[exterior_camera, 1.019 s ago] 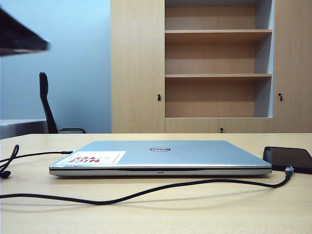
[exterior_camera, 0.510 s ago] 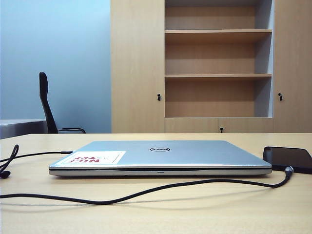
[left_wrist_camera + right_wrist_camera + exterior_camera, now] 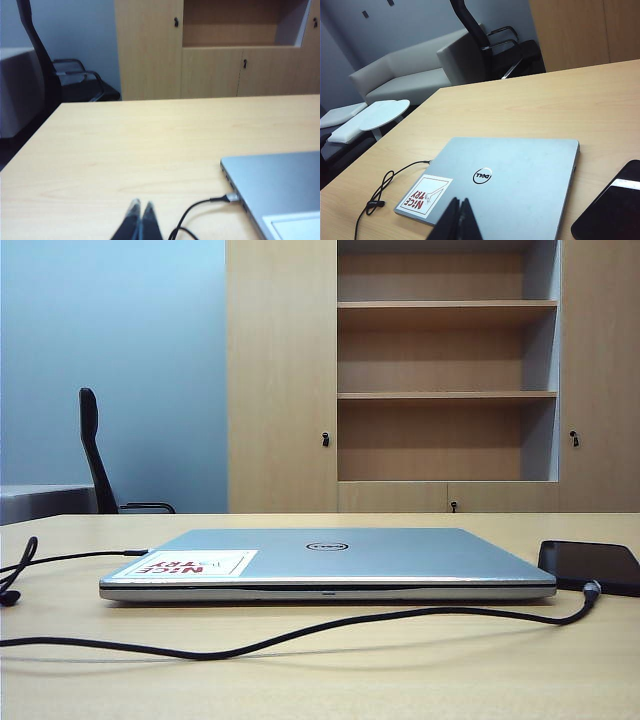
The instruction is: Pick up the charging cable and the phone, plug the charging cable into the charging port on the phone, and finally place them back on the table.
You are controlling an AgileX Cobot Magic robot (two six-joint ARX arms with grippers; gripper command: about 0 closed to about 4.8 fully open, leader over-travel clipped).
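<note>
A: Beige wood-grain worktop (image 3: 420, 680) carries everything: the silver laptop (image 3: 330, 562) mid-table, the phone (image 3: 592, 565) flat at its right end, the charging cable (image 3: 300, 634) running along the front.

B: Plugged in already?

A: It looks so. The cable's plug end (image 3: 592, 589) sits right against the phone's near edge, though the charging port itself is too small to make out.

B: And the fingers?

A: Both pairs pinched together, holding nothing. The right gripper (image 3: 458, 216) hovers above the laptop lid, with the phone (image 3: 615, 210) off to one side, so I judge that arm the nearer.

B: The left?

A: The left gripper (image 3: 140, 220) hangs over bare worktop beside another cord (image 3: 200, 215) entering the laptop's side; no phone appears there. Neither gripper shows in the exterior view.
</note>
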